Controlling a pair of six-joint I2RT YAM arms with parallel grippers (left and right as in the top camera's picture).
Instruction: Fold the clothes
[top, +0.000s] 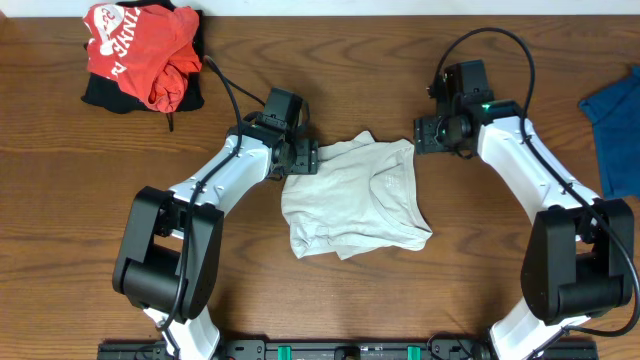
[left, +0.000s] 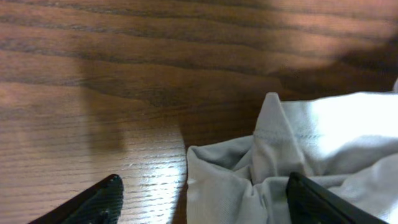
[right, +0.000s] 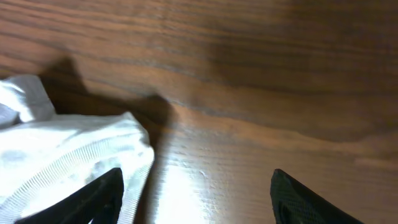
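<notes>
The clothes (top: 355, 195), a pale beige shirt, lie crumpled in a rough folded heap at the table's middle. My left gripper (top: 300, 158) stands open at the shirt's upper left corner; in the left wrist view the shirt (left: 298, 168) bunches between the spread fingers, one fingertip (left: 102, 199) over bare wood and the other over fabric. My right gripper (top: 432, 135) is open at the shirt's upper right corner. There the ribbed hem (right: 74, 162) lies under the left fingertip (right: 99, 196), while the right one hangs over wood. Neither gripper holds anything.
A red garment with white lettering (top: 140, 50) on a black cloth sits at the back left. A blue cloth (top: 615, 130) lies at the right edge. The wooden table (top: 100, 170) surrounds the shirt.
</notes>
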